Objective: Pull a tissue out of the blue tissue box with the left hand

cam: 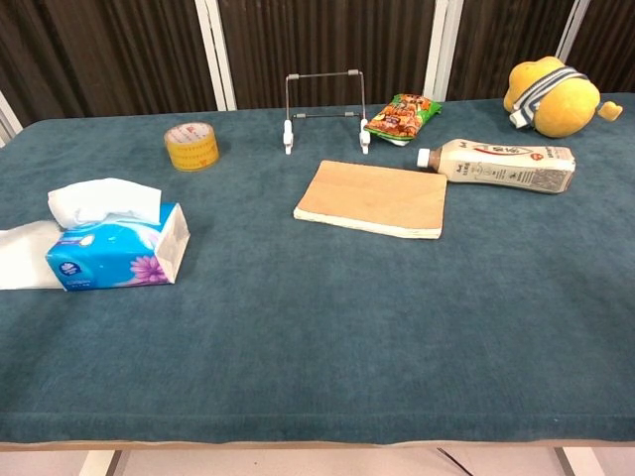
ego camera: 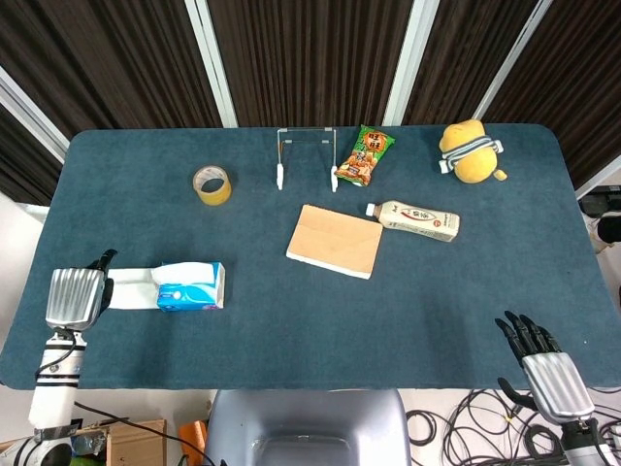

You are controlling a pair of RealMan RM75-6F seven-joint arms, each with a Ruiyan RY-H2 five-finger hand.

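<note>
From the head view, the blue cardboard tissue box (ego camera: 191, 288) sits at the lower left of the frame, near the front edge of the dark teal cloth-covered table (ego camera: 320, 320). The silver-backed left hand (ego camera: 76, 295) is further left, at the table's edge. A loose white tissue (ego camera: 129, 288) stretches flat between hand and box, its long axis running left to right. The hand's dark fingers seem to close on the tissue's left end, though the back of the hand hides the contact, so the grip is likely rather than certain. The right hand (ego camera: 548, 366) is at the lower right corner, well apart, fingers spread and holding nothing.

From the chest view, the box (cam: 117, 253) is at middle left, with a fresh white tissue tuft (cam: 104, 200) puffed from its top. The pulled tissue (cam: 28, 256) lies on the cloth, touching the box's left end and running off frame towards the unseen left hand.
</note>
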